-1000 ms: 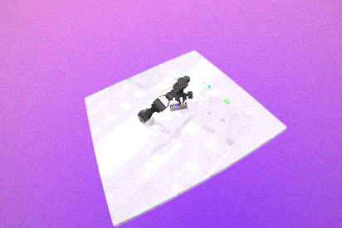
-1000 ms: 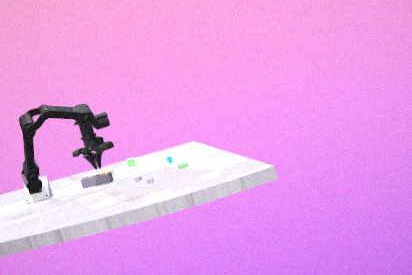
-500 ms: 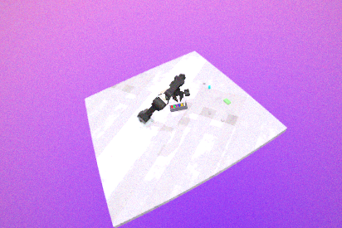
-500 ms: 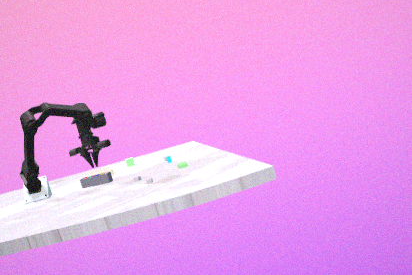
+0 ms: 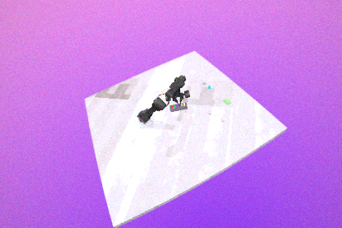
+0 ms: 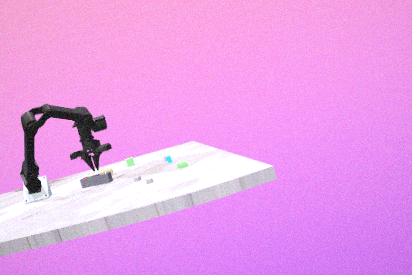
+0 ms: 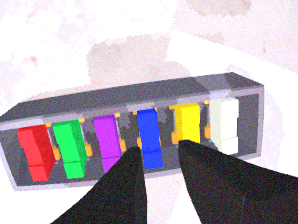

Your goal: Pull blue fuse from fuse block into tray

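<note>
Pink-violet backdrop all round; pale wood-grain desk (image 6: 200,192) carries the work.

Blue fuse (image 7: 149,137) seated in the fuse block (image 7: 87,102), 4th slot from the red end. End effector (image 7: 158,157) hovers above it, fingers slightly apart w/ nothing between them; gap looks only a bit wider than the fuse.

Step in hand, as we judge it: descend and grip.
- Centre the gap over blue before dropping. Purple fuse (image 7: 107,141) and yellow fuse (image 7: 186,124) sit just beside, so any sideways drift risks a touch.
- Come straight down, close on the blue top only, stay off the block rim.
- Pull vertical; no tilt until clear.

Count, wrist view: 6 fuses, 1 each of red (image 7: 35,152), green (image 7: 71,147), purple, blue, yellow, white (image 7: 224,125). 1 block. Tray: cannot tell which of the small far items it is.
</note>
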`<action>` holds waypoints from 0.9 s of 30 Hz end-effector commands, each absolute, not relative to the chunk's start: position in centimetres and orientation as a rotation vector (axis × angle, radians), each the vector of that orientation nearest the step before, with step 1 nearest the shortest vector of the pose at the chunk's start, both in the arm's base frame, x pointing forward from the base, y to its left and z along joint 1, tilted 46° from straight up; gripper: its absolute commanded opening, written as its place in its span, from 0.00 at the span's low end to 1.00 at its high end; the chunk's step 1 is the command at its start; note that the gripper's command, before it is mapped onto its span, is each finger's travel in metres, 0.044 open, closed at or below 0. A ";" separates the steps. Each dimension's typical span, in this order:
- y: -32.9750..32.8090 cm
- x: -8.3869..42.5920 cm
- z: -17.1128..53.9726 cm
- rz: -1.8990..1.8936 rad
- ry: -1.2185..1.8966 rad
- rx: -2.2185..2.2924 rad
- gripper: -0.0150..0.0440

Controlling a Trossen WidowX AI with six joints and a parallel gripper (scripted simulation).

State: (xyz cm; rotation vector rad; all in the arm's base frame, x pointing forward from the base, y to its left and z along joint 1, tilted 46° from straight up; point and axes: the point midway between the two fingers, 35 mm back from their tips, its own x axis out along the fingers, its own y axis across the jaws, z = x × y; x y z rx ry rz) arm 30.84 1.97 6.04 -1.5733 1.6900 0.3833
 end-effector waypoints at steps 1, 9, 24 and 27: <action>1.4 30.7 5.7 0.384 1.699 -1.581 0.38; 0.8 30.7 5.2 0.384 1.699 -1.581 0.38; 0.7 30.7 5.1 0.384 1.699 -1.581 0.38; 0.6 30.7 4.9 0.383 1.699 -1.581 0.38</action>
